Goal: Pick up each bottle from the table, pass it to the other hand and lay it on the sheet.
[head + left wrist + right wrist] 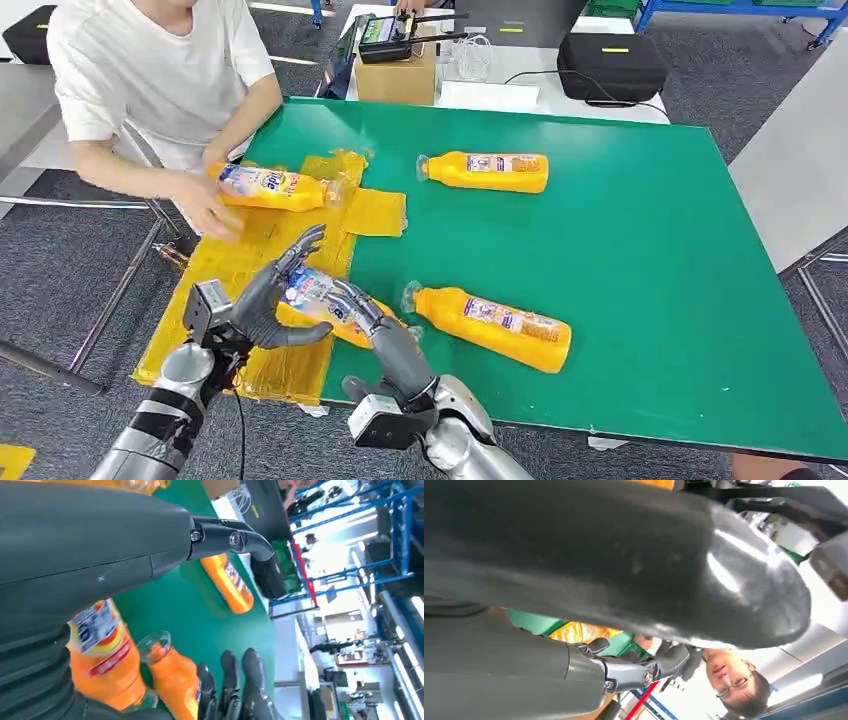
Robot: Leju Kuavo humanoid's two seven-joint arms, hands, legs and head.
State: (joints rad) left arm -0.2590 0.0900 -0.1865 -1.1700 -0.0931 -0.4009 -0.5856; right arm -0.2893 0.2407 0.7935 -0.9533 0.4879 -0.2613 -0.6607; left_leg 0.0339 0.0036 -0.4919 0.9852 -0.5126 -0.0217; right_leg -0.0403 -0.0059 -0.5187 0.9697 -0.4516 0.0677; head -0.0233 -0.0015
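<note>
An orange bottle (312, 292) with a blue-and-white label lies at the right edge of the yellow sheet (230, 270), below my two hands. My right hand (385, 335) is open above it, not holding it. My left hand (268, 300) is open above it, moving, with fingers spread upward and thumb underneath; the left wrist view has the bottle (97, 650) clear of the palm. Two more orange bottles lie on the green table, one near (495, 325) and one far (490, 171). A further bottle (275, 187) lies on the sheet.
A person in a white shirt sits at the table's left; their hand (205, 205) rests at the bottle on the sheet. A cardboard box (395, 75) and a black case (610, 65) stand beyond the far edge. The green table (650, 250) is bare on the right.
</note>
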